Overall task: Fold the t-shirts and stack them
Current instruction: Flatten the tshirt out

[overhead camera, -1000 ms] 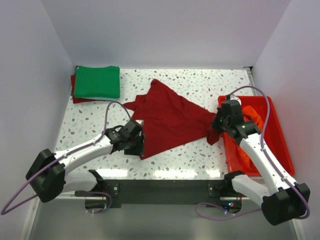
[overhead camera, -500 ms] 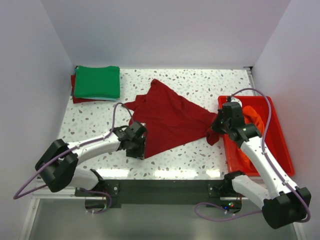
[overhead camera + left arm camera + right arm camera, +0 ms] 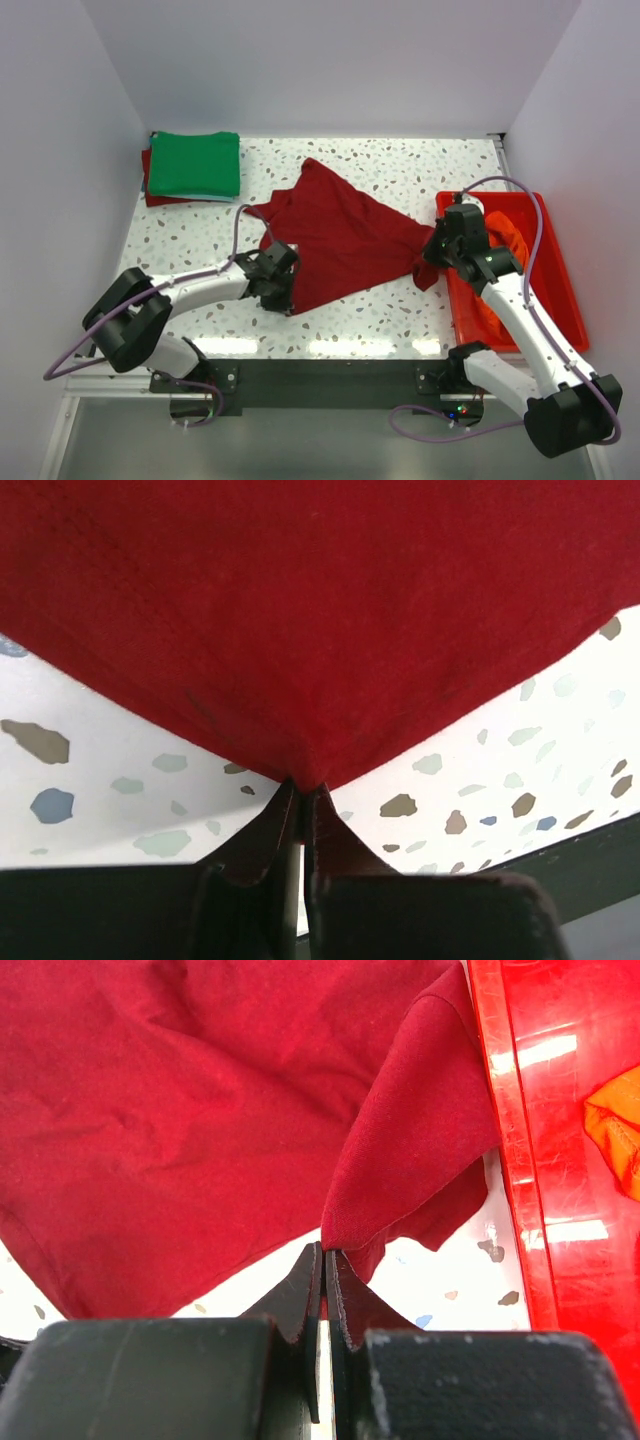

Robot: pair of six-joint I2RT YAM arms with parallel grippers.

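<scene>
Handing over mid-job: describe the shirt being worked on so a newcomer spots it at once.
On the speckled table, between the folded green t-shirt at the far left and the red tub on the right, lies a dark red t-shirt. It is the only one spread out unfolded, pinched at two corners by the left gripper and right gripper.

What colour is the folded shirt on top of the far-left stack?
The top folded shirt is bright green, clearest in the top external view.

Matt, soft cloth dark red t-shirt [image 3: 340, 235]; glossy plastic tub [image 3: 555, 275] (light glints); smooth speckled table [image 3: 430, 170].
</scene>
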